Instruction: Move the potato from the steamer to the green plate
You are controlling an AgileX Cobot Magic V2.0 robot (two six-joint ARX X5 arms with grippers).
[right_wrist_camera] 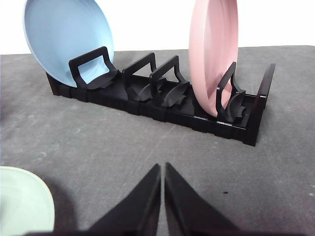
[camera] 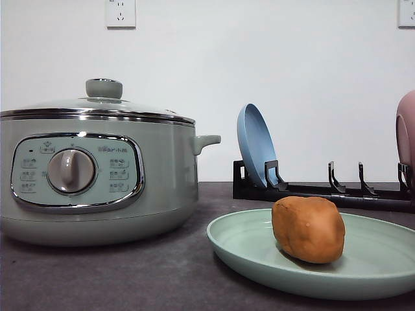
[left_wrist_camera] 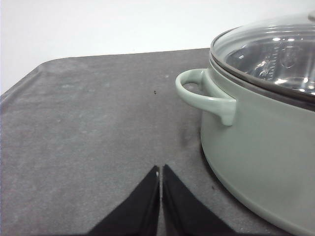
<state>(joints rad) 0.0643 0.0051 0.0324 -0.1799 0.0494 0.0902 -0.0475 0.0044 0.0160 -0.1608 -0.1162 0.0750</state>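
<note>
Sitting on the green plate point(camera: 246, 256), the potato point(camera: 308, 229) is lying nearer your clenched right hand point(right_wrist_camera: 163, 169); your left hand point(left_wrist_camera: 161, 171) is clenched too.

Right tool point(right_wrist_camera: 162, 169): two black tapered fingers, tips pressed together with only a hairline seam between them, nothing held.
Worktop point(right_wrist_camera: 98, 142): dark grey, matte, faintly mottled; the tool's tips hang over a bare patch of it.
Rack point(right_wrist_camera: 167, 105): black slotted plate rack, set on a slant across the worktop beyond the tool.
Blue plate point(right_wrist_camera: 66, 37): pale blue, standing on edge in the rack's end slot, leaning slightly.
Pink plate point(right_wrist_camera: 212, 51): pale pink, upright on edge in a slot near the rack's other end, well apart from the blue one.
Middle slots: between the two plates, unoccupied.
Green plate point(right_wrist_camera: 22, 206): pale mint rim at the frame's corner, probably lying flat on the worktop, near the tool.
Background: plain white wall.
</note>
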